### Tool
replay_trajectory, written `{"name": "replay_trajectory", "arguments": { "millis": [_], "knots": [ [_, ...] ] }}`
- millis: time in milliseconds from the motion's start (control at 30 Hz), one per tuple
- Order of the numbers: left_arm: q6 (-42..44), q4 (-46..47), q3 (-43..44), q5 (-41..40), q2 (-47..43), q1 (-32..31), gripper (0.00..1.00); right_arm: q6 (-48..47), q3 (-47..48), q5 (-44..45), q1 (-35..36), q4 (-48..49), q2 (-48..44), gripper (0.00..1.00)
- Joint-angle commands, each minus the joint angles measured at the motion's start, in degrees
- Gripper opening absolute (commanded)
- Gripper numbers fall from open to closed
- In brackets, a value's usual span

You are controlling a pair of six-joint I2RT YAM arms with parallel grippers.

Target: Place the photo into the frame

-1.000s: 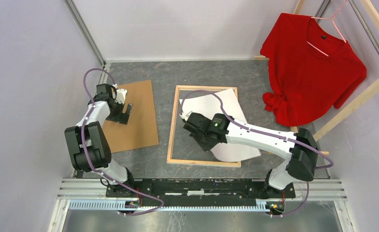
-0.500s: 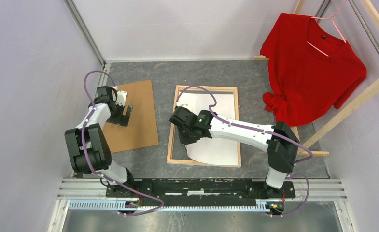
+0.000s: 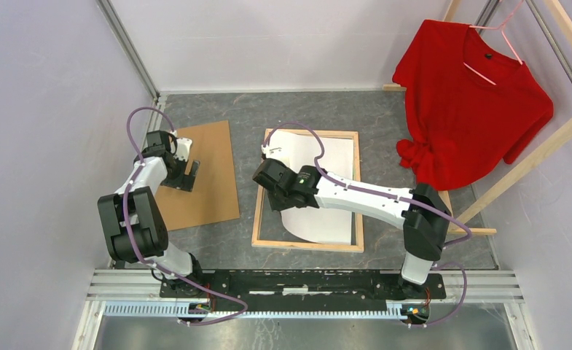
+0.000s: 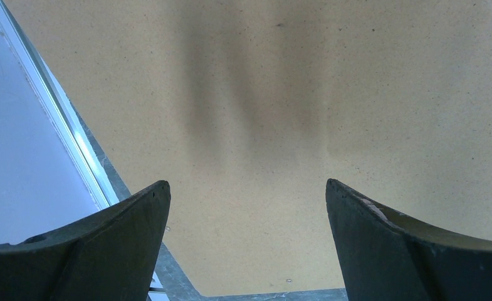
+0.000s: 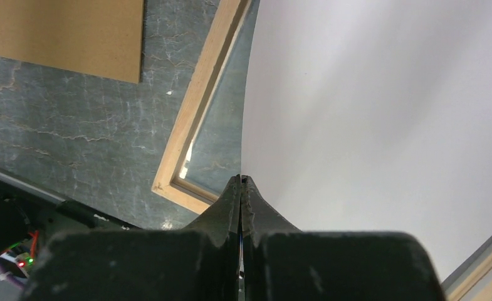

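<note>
The frame point(image 3: 308, 246) lies flat at mid-table, bare wood side up. The photo point(image 3: 326, 157) lies inside its rails, white reverse up. My right gripper point(image 3: 279, 208) is shut on the photo's left edge near the frame's near-left corner and holds that edge slightly lifted. In the right wrist view the jaws point(image 5: 240, 179) pinch the white sheet point(image 5: 381, 106), and a strip of grey shows between it and the left rail point(image 5: 196, 106). My left gripper point(image 3: 183, 177) is open and empty over the brown hardboard point(image 4: 281, 94). The printed side is hidden.
The brown hardboard sheet point(image 3: 210, 175) lies left of the frame. A red shirt point(image 3: 472, 109) hangs on a bare-wood rack point(image 3: 538, 153) at the far right. Walls close in the left and far sides.
My right gripper has moved left with the photo. The sheet has swung from askew over the right rail to square inside the rails. The left arm has not moved.
</note>
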Motion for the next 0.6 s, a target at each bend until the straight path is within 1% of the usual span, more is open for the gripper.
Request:
{"name": "replay_trajectory", "arguments": {
  "millis": [0, 100, 367, 567],
  "knots": [
    [1.2, 1.3, 0.0, -0.5, -1.7, -0.3, 1.0, -3.4, 1.7, 3.8, -0.2, 0.4, 1.1, 0.0],
    [1.3, 1.2, 0.3, -0.5, -1.5, -0.3, 1.0, -4.7, 0.1, 4.1, -0.2, -0.1, 0.8, 0.0],
    [1.3, 0.5, 1.3, -0.4, -1.1, -0.3, 1.0, -4.5, -6.1, 2.0, -0.1, 0.8, -2.3, 0.0],
    [1.5, 0.1, 1.8, -0.3, -1.3, -0.3, 1.0, -4.2, -7.5, 1.5, 0.2, 1.4, -3.3, 0.0]
  ]
}}
